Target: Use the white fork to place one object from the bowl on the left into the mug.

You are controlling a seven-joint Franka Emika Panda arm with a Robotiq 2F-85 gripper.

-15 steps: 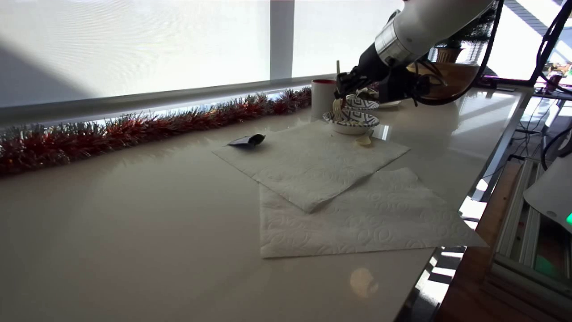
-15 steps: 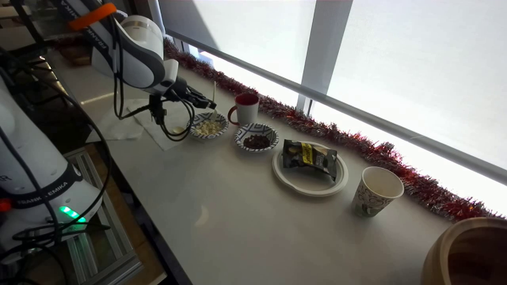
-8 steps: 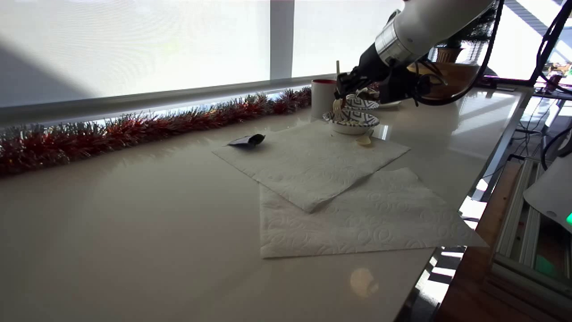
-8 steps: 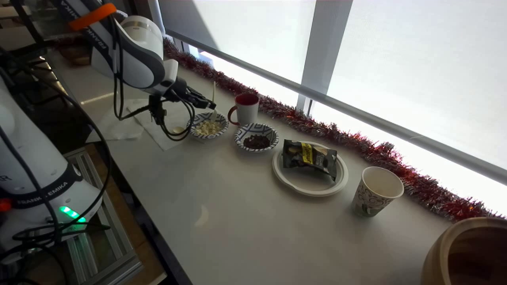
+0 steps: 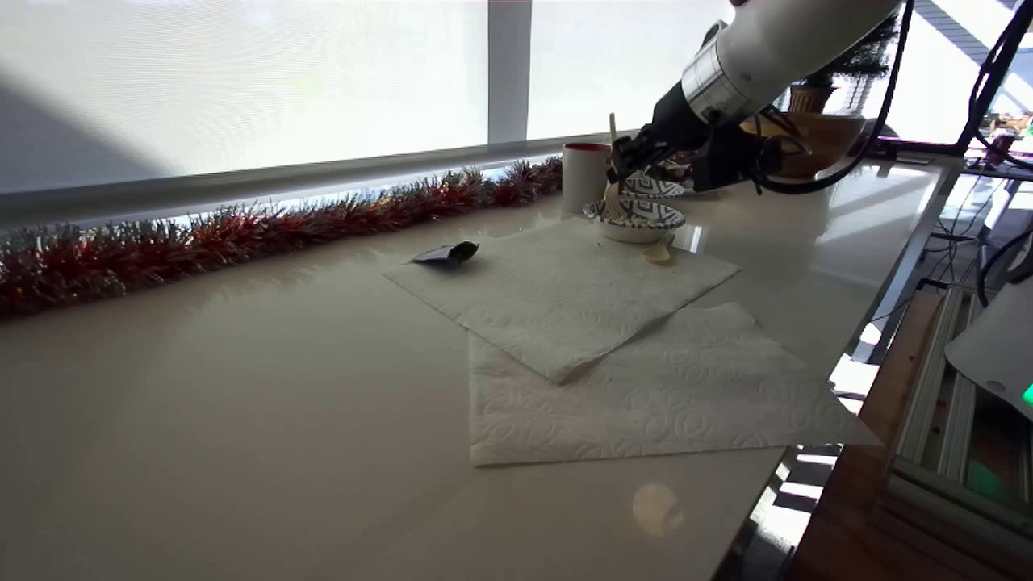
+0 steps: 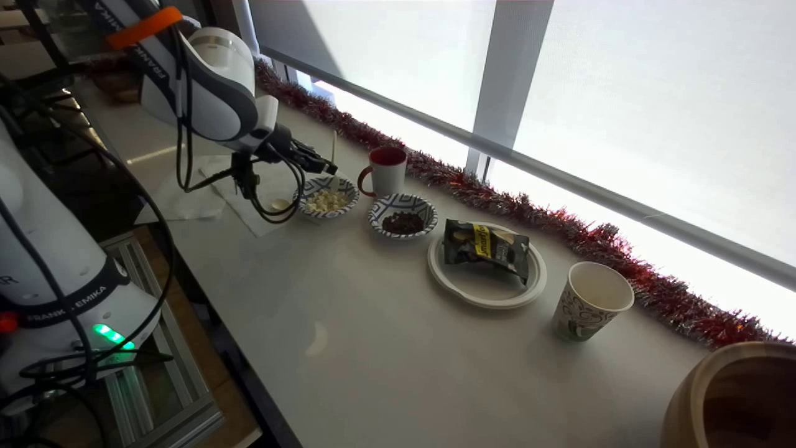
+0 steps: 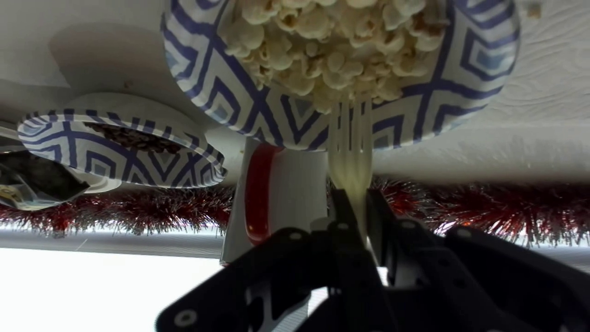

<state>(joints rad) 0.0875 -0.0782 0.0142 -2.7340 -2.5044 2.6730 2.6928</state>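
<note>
A gripper [image 7: 357, 203] pinches the white fork [image 7: 351, 166], tines down at the edge of the popcorn [image 7: 318, 50] inside the patterned bowl [image 7: 272, 110], with the mug [image 6: 388, 177] just beside that bowl, and a piece could drop on lifting if the tines fail to pierce it.

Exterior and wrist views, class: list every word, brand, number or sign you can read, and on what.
"FRANKA EMIKA", partly covered: base collar
"FRANK", "MIKA", rest unclear: black arm stripe
"Smartfo", ending unclear: snack bag
Too small or blurred: bag's other print
Cut off: letters on white lower link
</note>
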